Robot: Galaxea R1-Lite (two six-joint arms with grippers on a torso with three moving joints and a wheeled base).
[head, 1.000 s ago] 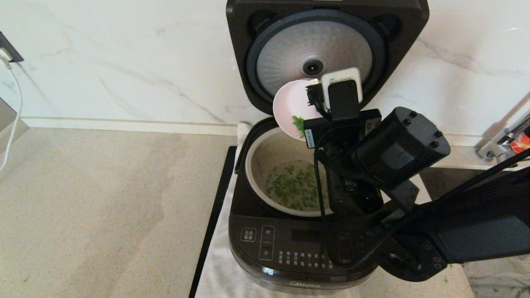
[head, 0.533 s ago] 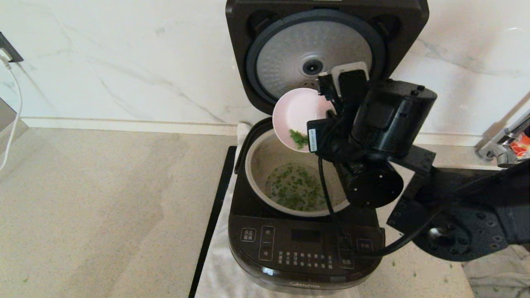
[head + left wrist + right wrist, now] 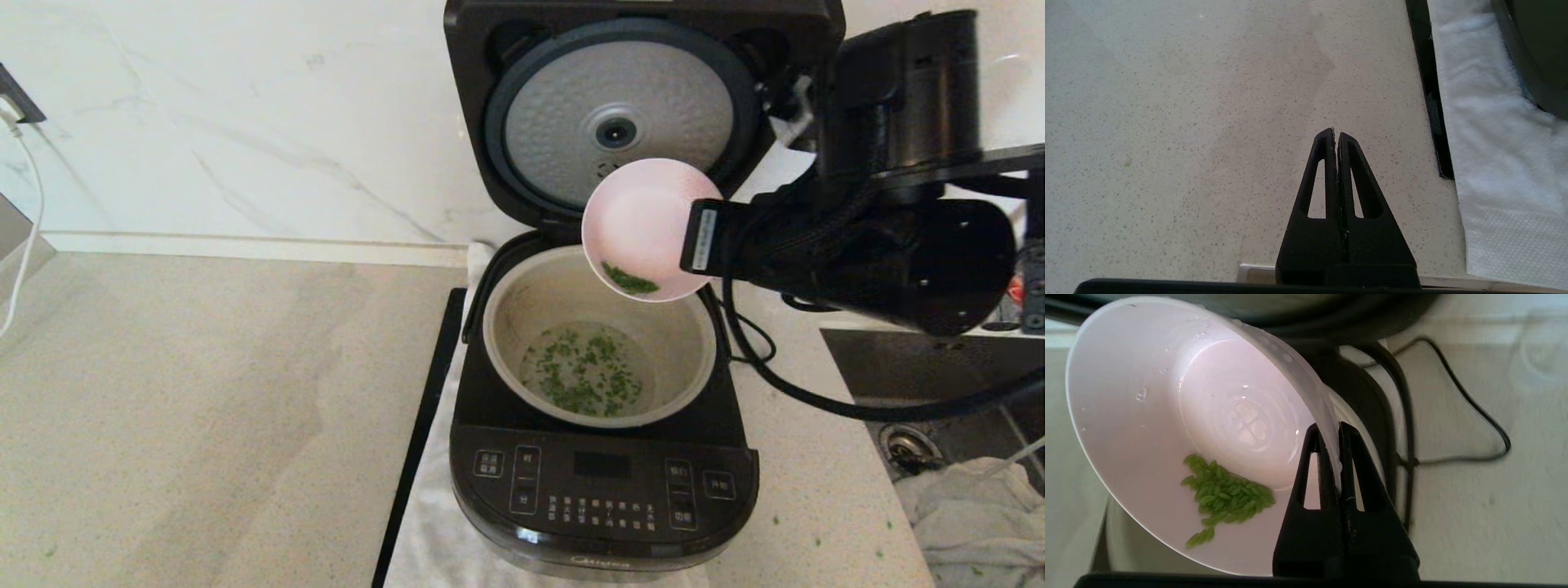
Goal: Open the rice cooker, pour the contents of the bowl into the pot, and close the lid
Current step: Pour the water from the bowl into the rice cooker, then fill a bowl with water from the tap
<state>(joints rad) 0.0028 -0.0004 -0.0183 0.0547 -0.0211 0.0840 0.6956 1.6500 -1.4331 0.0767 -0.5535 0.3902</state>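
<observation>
my right pincer (image 3: pixel 1338 433) clamped on bowl (image 3: pixel 645 224) rim, frame centre | risk: stuck green bits (image 3: pixel 1224 496) drip outside pot (image 3: pixel 506 327) | left pincer (image 3: pixel 1336 136) together, idle

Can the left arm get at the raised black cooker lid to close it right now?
Probably not cleanly. The left gripper sits shut over bare counter left of the cooker, and the pinkish-white bowl, pinched by the right gripper, hangs tilted in front of the lid, across its closing path.

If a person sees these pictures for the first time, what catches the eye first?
Most striking is the pink-white bowl, tilted above the pot at its back right, its rim pinched by the right end effector. Green bits cling inside it; more float in the pot, under the raised lid.
</observation>
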